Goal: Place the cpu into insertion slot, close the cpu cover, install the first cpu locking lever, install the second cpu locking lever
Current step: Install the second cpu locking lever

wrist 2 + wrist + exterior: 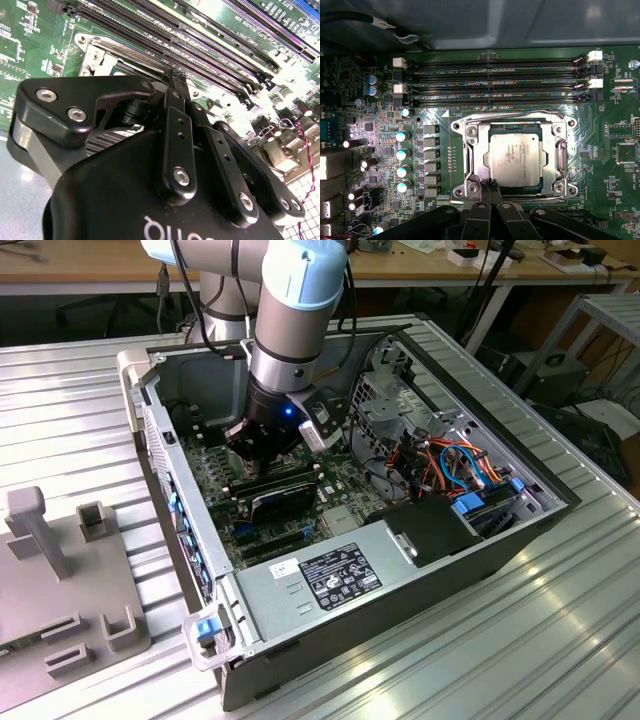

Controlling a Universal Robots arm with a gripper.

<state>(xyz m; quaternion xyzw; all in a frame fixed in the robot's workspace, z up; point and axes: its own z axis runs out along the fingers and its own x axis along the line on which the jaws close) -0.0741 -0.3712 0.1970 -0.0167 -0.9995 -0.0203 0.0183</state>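
First wrist view: cpu (514, 156) lies flat in the slot (492, 165), silver top up, print facing the camera. It is near square, so no clear long axis; its edges run parallel to the memory slots (495, 82) beside it. Cover (514, 127) is down over the cpu, its window framing the chip and its silver frame lying on the socket rim. Thin lever rods run along the cover's two sides; whether they are latched I cannot tell.

End effector (492, 187) sits at the socket edge farthest from the memory slots. Its two fingertips are drawn together, nearly touching, at the cover's rim near a corner screw. Nothing is pinched between them.

Second wrist view: black linkage of the end effector (176, 80) fills the foreground, fingers (175, 100) converging close over the socket frame, memory slots (200, 45) running diagonally beyond.

Exterior view: arm (290, 310) reaches down into the open computer case (420, 570), which lies on its side on the ribbed metal table (560, 640). End effector (262, 448) is low over the motherboard (215, 475), toward the case's back wall. A grey fixture block (60, 580) rests at the table's edge on the exterior view's left.
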